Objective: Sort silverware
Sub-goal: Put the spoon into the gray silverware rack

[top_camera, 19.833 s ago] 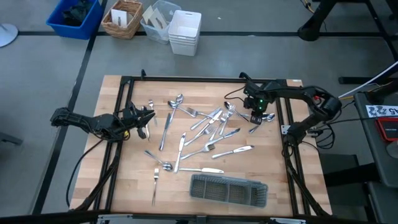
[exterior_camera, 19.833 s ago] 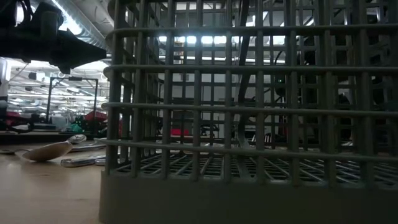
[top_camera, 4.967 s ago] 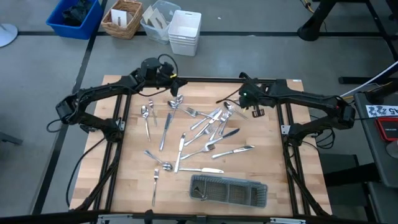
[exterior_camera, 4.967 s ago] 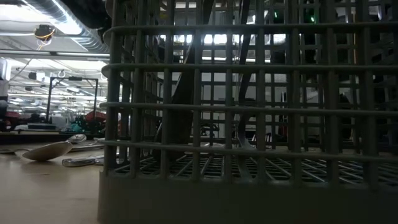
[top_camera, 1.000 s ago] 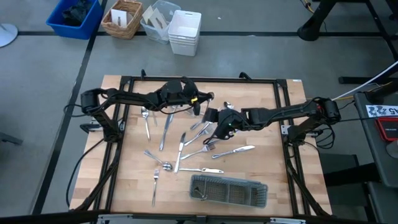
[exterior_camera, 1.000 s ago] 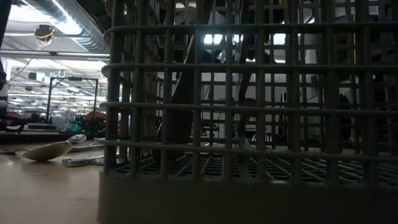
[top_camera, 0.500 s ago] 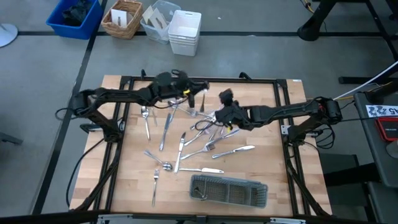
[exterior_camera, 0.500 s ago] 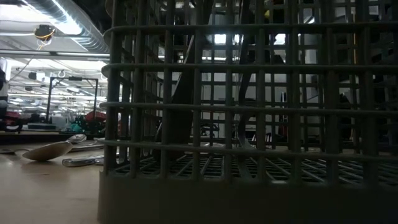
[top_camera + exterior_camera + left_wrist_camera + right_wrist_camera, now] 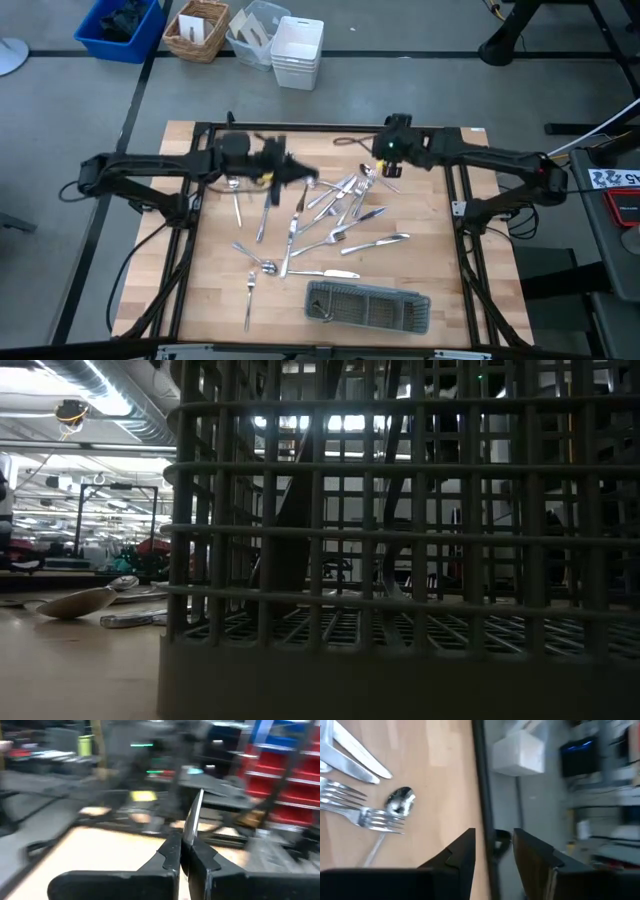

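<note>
The silverware lies scattered in a loose pile on the middle of the wooden table; forks, a spoon and knives also show in the right wrist view. My left gripper hovers left of the pile, shut on one slim silver piece. My right gripper is open above the table's far edge, right of centre, its fingers holding nothing. The grey mesh tray rests flat near the near edge and fills the low view, with a spoon lying beside it. My left gripper pinches a slim flat silver piece between its two fingers, which close on its lower part. The rest sticks out crosswise to the fingers. The piece is lifted clear of the table; whether it is a fork, spoon or knife I cannot tell.
Black frame rails run along the table's left, right and far sides. Beyond the far edge stand a blue bin, a wicker basket, a clear container and a white stack. Bare wood lies at the near left.
My left gripper has moved up and toward the table's right, and has shut. My right gripper has left the middle of the pile and moved up and toward the far edge. The pile and the tray have stayed put.
</note>
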